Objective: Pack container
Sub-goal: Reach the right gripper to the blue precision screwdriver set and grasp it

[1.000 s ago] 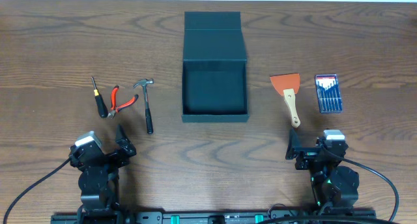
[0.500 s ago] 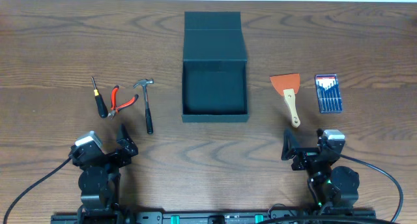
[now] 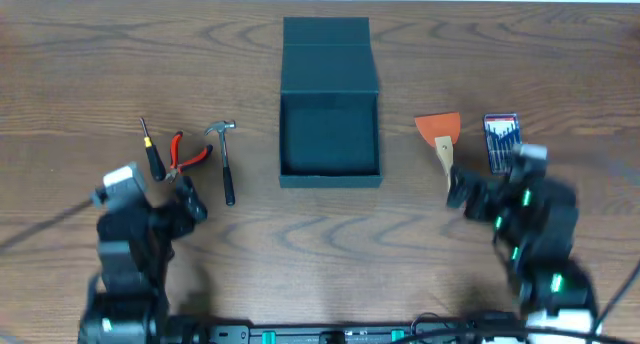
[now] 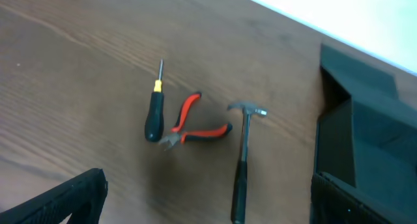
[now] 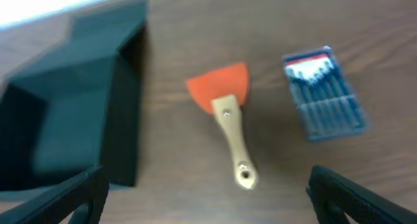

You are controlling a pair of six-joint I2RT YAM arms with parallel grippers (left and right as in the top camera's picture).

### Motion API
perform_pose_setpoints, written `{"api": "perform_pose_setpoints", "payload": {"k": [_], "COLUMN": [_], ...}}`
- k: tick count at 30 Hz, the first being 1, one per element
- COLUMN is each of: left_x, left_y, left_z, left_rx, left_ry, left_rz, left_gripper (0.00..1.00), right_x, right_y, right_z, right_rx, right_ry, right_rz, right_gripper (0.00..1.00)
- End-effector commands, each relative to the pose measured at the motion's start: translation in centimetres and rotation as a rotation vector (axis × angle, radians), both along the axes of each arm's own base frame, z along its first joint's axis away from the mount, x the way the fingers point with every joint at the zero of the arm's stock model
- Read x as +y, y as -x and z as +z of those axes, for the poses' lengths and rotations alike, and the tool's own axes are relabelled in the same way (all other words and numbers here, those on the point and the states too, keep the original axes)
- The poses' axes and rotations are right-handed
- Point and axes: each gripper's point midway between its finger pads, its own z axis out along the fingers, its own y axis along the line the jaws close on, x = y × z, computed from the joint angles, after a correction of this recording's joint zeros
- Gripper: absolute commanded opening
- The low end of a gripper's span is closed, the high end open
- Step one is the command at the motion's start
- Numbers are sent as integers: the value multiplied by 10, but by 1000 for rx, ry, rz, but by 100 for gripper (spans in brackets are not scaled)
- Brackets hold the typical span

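- The container is showing matte dark teal-green, inside and out.
- The table is showing brown wood grain with darker streaks.
- The screwdriver is wearing a black handle with a yellow collar.
- The pliers are showing red-orange grips.
- The hammer is pairing a black handle with a silvery head.
- The scraper is showing an orange blade and a pale tan handle.
- The screwdriver case is showing blue with a red strip.

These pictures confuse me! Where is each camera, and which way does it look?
Overhead: above the table, looking straight down; left gripper, right gripper show.
Left wrist: rides the left gripper, facing hammer, pliers, screwdriver; its fingers show.
Right wrist: rides the right gripper, facing scraper, blue case; its fingers show.
All three share the container.
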Motion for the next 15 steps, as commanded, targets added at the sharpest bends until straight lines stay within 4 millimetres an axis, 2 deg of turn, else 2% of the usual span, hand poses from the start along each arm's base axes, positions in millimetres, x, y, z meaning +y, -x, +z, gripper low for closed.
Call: {"api": "perform_pose_setpoints", "payload": {"k": [1, 5, 7, 9, 12, 15], "left_x": [-5, -5, -5, -5, -5, -4], "left_y": [-22, -57, -74, -89, -107, -117], "left_z": [19, 40, 46, 47, 37, 16], "left_rx": [67, 157, 193, 240, 312, 373], "left_ry": [-3, -114, -150, -165, -159, -155], "left_rz": [-38, -124, -156, -174, -180, -184], "left_gripper": [99, 98, 98, 98, 98, 98], "right_x": [-26, -50, -52, -53, -64, -80], "right_y": [-32, -65, -79, -94, -113, -123], "right_z": [22, 46, 55, 60, 51, 22], "right_rx": [81, 199, 226, 232, 266, 358], "right_ry": [79, 54, 35, 88, 147, 195], "right_rz": [-32, -85, -65, 28, 59, 46], "right_gripper": [99, 99, 99, 99, 99, 99]}}
